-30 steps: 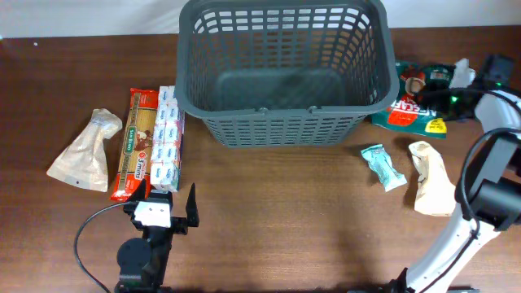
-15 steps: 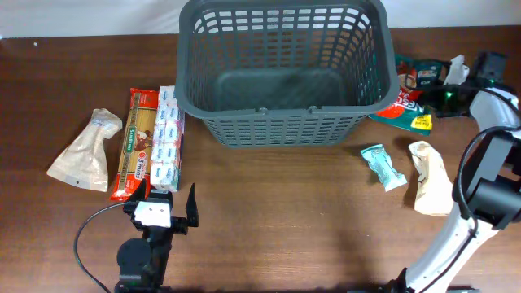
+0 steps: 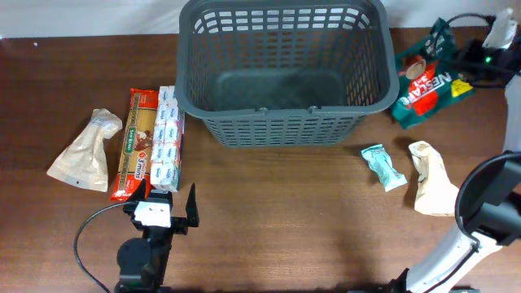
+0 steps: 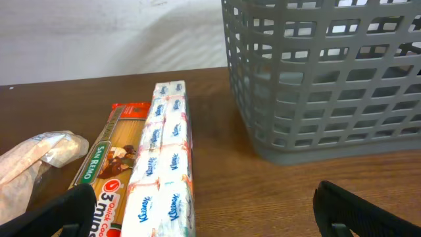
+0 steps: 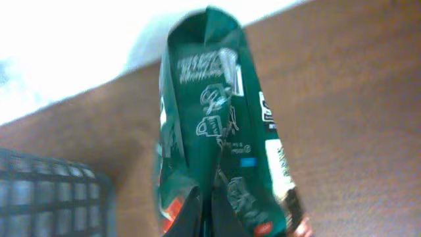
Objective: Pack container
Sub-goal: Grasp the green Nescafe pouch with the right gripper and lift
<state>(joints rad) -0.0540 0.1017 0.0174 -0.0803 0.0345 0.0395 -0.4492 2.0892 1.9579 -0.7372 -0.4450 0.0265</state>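
- The grey basket point(image 3: 281, 73) stands empty at the far middle of the table point(image 3: 285, 228), seen from overhead.
- The right end effector point(image 3: 466, 63) is clamped on a green coffee packet point(image 3: 427, 81), just right of the basket's rim.
- Only the right wrist camera shows that grip up close: the dark fingers point(image 5: 191, 210) pinch the packet point(image 5: 217, 125) at its near end, with a corner of the basket point(image 5: 46, 191) at lower left.
- The left end effector point(image 3: 167, 203) sits at the near left of the table with its jaws wide apart and nothing between them.
- The left wrist camera gives a low side view of the basket's slotted wall point(image 4: 329, 79), beyond the left end effector point(image 4: 210, 220).
- It also shows a tissue pack point(image 4: 164, 158) lying against a pasta packet point(image 4: 108, 174), with a beige pouch point(image 4: 36, 155) beside them.
- Overhead alone shows a small teal packet point(image 3: 383, 167) and a second beige pouch point(image 3: 431, 187) at right, near each other but apart.
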